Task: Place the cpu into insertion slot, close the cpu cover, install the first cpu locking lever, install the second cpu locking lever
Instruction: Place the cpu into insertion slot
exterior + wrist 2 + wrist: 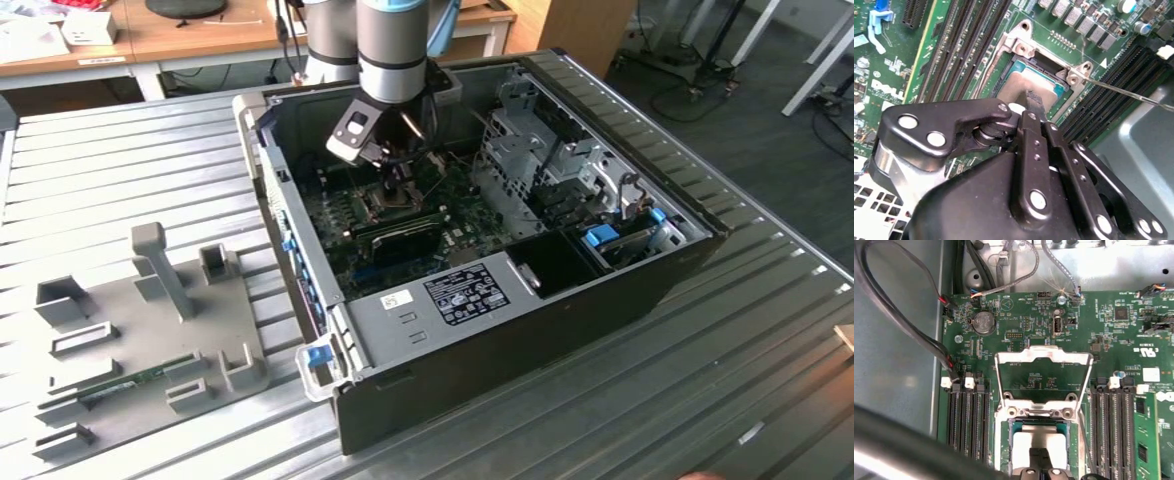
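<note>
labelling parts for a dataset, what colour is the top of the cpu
The cpu top is dull silver-grey, clearest in the second wrist view.

I read no legible text. Dark printed label (pixel 467 295) on grey case panel, print too small. Triangle mark (pixel 1006 303) on motherboard (pixel 1084 325).

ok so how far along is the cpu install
Done or nearly: the cpu lies at the insertion slot. In hand: the gripper is right on top of it. Left: the cpu cover is open, laid back, and a locking lever stands unlatched.
</note>
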Available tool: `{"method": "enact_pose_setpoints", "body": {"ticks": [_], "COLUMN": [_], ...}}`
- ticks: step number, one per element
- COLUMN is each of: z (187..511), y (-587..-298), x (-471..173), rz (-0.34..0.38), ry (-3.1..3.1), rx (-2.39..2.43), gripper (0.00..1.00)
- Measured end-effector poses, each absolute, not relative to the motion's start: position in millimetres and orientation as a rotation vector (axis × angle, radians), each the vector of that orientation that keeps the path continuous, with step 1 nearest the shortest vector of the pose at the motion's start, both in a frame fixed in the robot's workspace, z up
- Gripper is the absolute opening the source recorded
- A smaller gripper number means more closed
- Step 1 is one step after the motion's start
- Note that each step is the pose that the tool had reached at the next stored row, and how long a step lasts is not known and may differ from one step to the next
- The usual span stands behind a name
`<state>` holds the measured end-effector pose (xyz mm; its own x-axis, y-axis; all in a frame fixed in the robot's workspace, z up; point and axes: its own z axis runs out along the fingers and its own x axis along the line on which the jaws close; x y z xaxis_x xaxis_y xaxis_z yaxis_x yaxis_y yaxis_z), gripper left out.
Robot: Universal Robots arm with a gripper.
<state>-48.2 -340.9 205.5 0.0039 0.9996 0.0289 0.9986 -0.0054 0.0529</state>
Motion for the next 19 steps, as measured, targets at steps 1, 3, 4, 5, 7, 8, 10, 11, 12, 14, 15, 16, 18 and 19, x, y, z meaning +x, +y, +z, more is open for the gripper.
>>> {"method": "enact_pose_setpoints", "body": {"ticks": [1,3,4,5,7,8,10,11,12,14,15,16,18,19], "z": [207.5,211.2,213.1,215.2,219.8,222.4,227.4,229.8,231.7,232.7,232.7,232.7,233.0,233.0], "y": [-340.9,-340.9,-340.9,-340.9,-340.9,-340.9,-341.0,-341.0,-340.9,-340.9,-340.9,-340.9,-340.9,-340.9], "x": [-48.3,-48.3,-48.3,-48.3,-48.3,-48.3,-48.3,-48.3,-48.3,-48.3,-48.3,-48.3,-48.3,-48.3], "rz": [0.090,0.090,0.090,0.090,0.090,0.090,0.090,0.090,0.090,0.090,0.091,0.090,0.090,0.090], "ry": [2.203,2.203,2.203,2.203,2.203,2.203,2.203,2.203,2.203,2.203,2.203,2.203,2.203,2.203], "rx": [2.214,2.214,2.214,2.214,2.214,2.214,2.214,2.214,2.214,2.214,2.214,2.214,2.214,2.214], "gripper": [0.10,0.10,0.10,0.10,0.10,0.10,0.10,0.10,0.10,0.10,0.10,0.10,0.10,0.10]}}
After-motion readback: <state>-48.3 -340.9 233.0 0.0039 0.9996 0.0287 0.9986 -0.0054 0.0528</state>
